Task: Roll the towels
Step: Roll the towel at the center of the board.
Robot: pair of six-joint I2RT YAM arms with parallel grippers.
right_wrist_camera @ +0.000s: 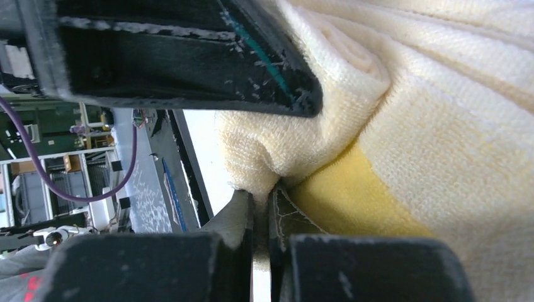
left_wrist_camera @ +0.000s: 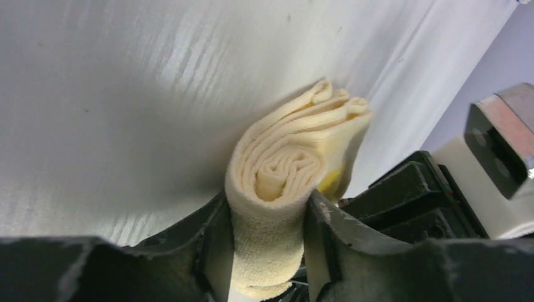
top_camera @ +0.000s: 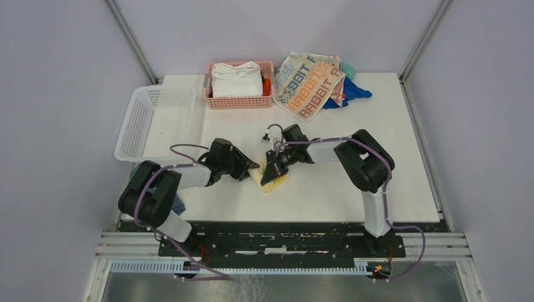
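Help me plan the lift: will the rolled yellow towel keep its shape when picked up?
Probably only while squeezed: the yellow towel is soft terry whose coiled layers bulge in the left gripper. The fold pinched by the right gripper would likely flop and unroll if released. It looks light, unlikely to slip.

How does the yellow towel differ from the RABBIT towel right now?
The yellow towel is rolled into a spiral; the RABBIT towel lies spread open. The yellow towel is cream with a deeper yellow area; the RABBIT towel carries orange and blue lettering. The yellow towel is clamped in the left end effector; the RABBIT towel lies untouched at the far edge beside the pink basket. Both are on the white table.
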